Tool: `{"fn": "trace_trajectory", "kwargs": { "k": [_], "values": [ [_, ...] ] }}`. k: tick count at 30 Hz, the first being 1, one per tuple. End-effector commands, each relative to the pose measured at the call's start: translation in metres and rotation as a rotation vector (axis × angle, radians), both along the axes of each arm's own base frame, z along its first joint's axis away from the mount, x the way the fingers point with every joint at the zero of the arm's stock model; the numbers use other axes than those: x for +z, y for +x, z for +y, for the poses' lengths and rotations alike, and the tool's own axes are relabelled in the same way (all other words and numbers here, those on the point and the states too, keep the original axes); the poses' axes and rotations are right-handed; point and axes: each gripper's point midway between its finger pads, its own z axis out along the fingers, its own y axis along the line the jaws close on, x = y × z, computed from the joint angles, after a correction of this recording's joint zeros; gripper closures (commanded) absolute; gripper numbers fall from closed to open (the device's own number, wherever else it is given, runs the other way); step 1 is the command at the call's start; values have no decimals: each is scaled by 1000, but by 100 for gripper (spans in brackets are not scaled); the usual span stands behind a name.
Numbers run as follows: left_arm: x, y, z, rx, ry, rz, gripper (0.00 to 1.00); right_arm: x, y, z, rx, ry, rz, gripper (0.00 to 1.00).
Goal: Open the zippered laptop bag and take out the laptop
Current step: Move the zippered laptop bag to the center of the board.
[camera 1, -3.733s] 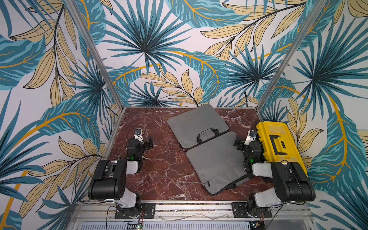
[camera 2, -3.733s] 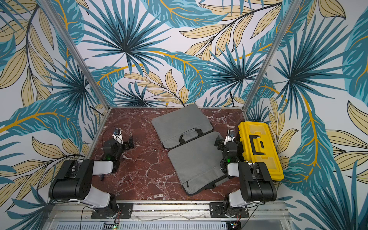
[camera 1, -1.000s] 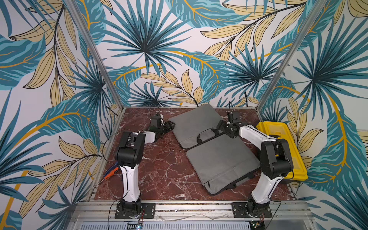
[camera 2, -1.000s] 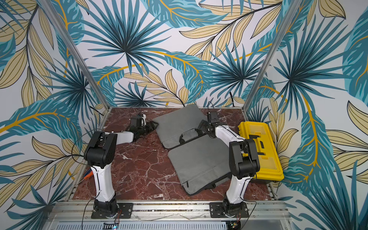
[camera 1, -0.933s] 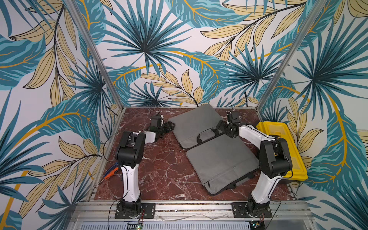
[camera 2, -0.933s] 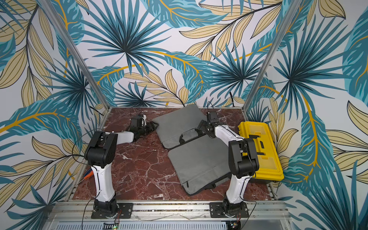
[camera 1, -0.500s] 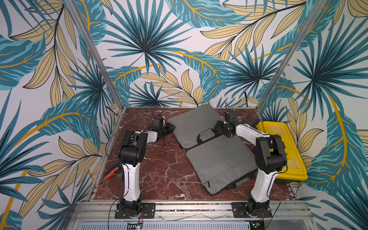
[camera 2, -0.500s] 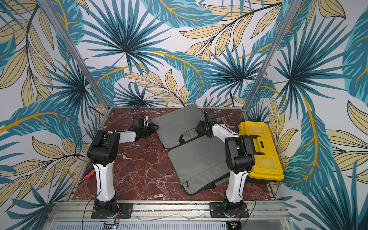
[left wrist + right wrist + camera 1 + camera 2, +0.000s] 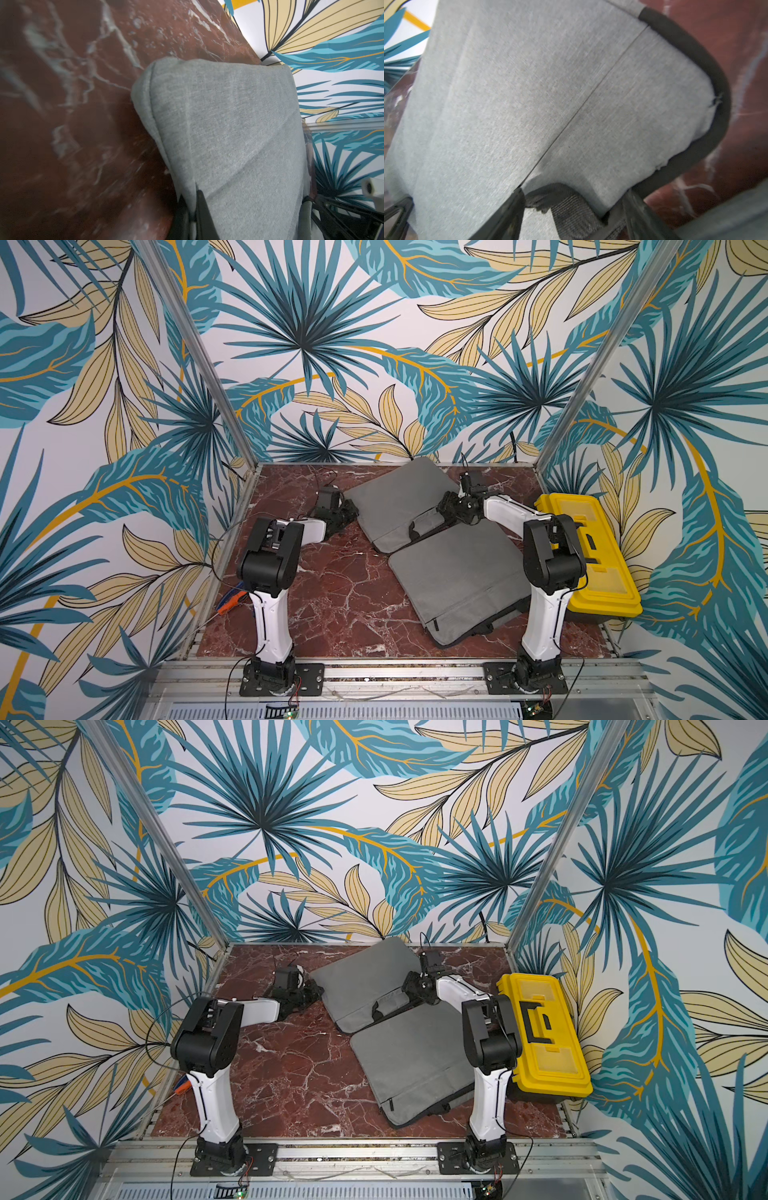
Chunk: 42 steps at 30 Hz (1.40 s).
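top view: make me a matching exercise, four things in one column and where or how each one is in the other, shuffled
Things
1. left gripper
2. right gripper
3. toolbox
4. near bag

States
a. yellow, farthest right
b. open, at the handle of the far bag
c. shut on the far bag's left edge
d. lies flat, no gripper on it

Pairs: 1-c, 2-b, 3-a, 4-d
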Motion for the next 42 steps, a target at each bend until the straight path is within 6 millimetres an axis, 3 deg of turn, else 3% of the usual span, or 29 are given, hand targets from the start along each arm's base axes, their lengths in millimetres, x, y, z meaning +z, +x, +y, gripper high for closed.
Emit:
{"fn": "trace_trajectory", "kwargs": {
  "k": [1, 15, 18, 23, 32, 34, 42],
  "values": [
    [14, -14, 34, 127, 71, -28, 100, -4, 4, 25, 85, 27, 2, 27],
    [25, -100, 115, 427, 154, -36, 100, 1, 5, 113, 276, 70, 29, 28],
    [24, -122, 138, 519, 170, -32, 100, 7, 1, 117, 300, 44, 36, 28],
    [33, -150, 166, 619, 250, -59, 100, 24, -7, 106, 309, -16, 35, 26],
    [39, -179, 174, 607, 327, 9, 100, 53, -45, 104, 367, -113, 6, 27],
    [42, -187, 177, 612, 340, 12, 95, 57, -57, 107, 383, -128, -2, 28],
    [36, -204, 164, 571, 262, 48, 87, 47, -116, 150, 483, -134, 21, 32]
  ]
}}
